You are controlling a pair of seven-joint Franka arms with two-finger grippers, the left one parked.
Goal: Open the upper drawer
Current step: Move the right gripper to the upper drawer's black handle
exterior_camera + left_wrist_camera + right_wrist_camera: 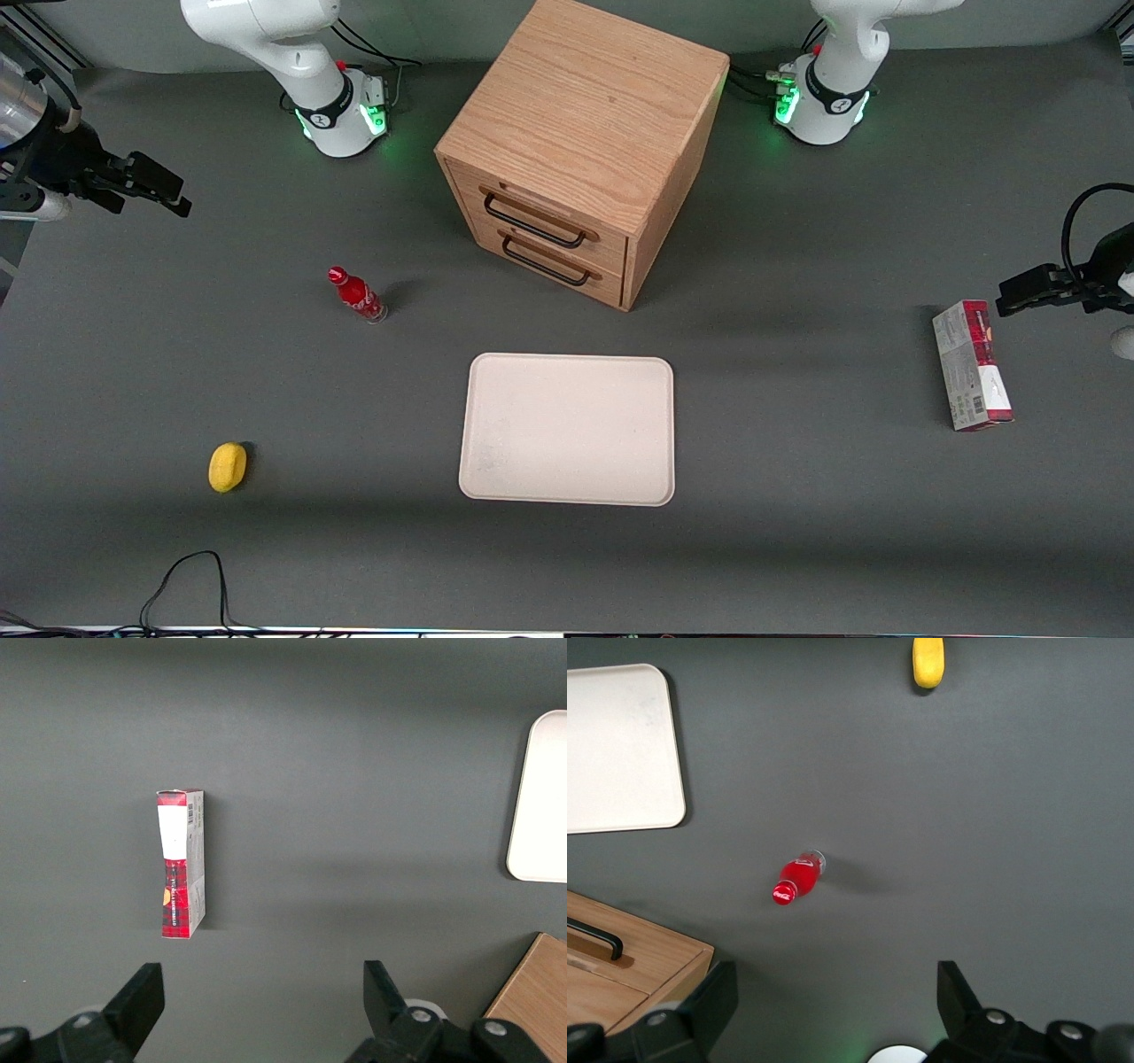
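Grey matting covers the whole table (797, 549), and an oak cabinet (585, 106) stands on it, farther from the front camera than everything else on the table. The upper drawer (540, 211) sits just under the cabinet's top, and its front is flush with the cabinet, so it looks fully closed. Its long black handle (532, 222) runs across the front. The lower drawer (551, 259) is right below it and looks the same.

Near the cabinet, closer to the front camera, lies a flat white tray (567, 430). A small red bottle (357, 295) stands beside the cabinet, toward the working arm's end of the table. A yellow thing (228, 466) lies much nearer the front camera than the cabinet. A red and white box (971, 365) lies far from the cabinet, toward the parked arm's end.

The gripper (164, 193) hangs well away from the cabinet, at the working arm's end, up above the table. Its two fingers (709, 1005) are spread wide and hold nothing.

I think the job has not really begun. The arm first needs to reach the cabinet's front, line up with the higher handle, not the lower one, close on it and pull straight out.
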